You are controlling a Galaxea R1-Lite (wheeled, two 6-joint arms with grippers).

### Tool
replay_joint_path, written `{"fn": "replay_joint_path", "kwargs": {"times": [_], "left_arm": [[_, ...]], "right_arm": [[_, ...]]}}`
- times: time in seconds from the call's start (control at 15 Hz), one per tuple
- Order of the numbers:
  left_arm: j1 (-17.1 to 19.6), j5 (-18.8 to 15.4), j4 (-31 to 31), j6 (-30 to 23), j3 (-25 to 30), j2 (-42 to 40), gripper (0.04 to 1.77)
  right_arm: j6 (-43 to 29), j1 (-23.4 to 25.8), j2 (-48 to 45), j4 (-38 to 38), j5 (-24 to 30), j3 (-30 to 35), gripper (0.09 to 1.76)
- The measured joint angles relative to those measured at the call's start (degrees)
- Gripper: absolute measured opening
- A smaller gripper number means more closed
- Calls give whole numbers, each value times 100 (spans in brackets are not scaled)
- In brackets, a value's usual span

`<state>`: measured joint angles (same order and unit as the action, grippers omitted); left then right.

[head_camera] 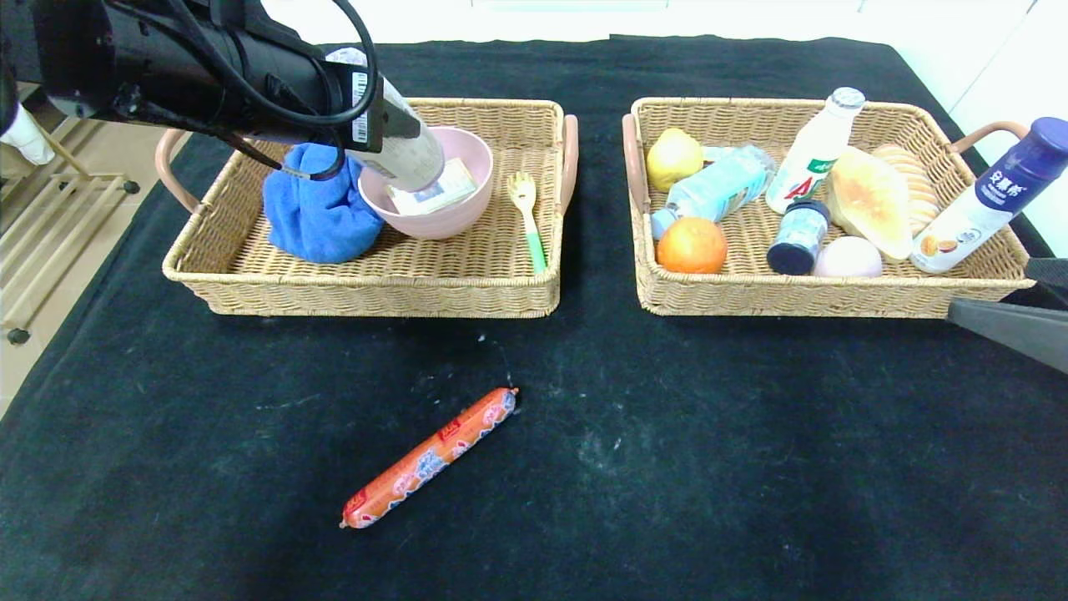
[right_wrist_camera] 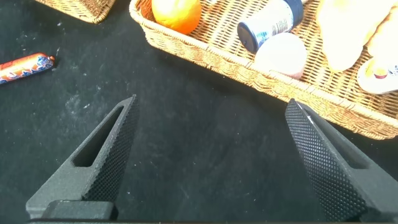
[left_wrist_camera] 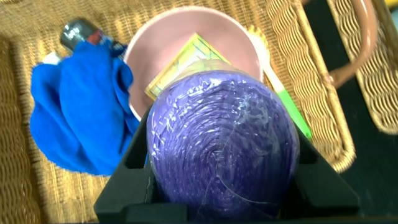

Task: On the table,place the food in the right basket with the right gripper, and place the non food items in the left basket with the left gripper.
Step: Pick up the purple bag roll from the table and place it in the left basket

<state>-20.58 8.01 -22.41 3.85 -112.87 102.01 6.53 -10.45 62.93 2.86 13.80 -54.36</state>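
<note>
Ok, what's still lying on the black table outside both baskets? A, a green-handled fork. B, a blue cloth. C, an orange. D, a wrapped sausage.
D: the wrapped sausage lies alone on the black table in front of the baskets, while the orange sits in the right basket and the fork and blue cloth are in the left basket.

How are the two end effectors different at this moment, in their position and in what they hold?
The left end effector hangs over the left basket above the pink bowl, while the right end effector hangs over bare table beside the right basket. The left one is closed on a purple roll; the right one is open and holds nothing. Both are black.
</note>
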Motion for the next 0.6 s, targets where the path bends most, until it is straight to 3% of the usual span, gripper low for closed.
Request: {"fn": "replay_joint_path", "kwargs": {"times": [0.13, 0.33, 0.6], "left_arm": [[106, -55, 354, -44, 26, 116, 95], [254, -411, 806, -69, 127, 271, 95], [424, -686, 965, -69, 183, 424, 95]], "right_arm": [[0, 4, 7, 2, 0, 1, 171], [0, 1, 9, 2, 0, 4, 171], [0, 1, 22, 0, 0, 6, 171]]}}
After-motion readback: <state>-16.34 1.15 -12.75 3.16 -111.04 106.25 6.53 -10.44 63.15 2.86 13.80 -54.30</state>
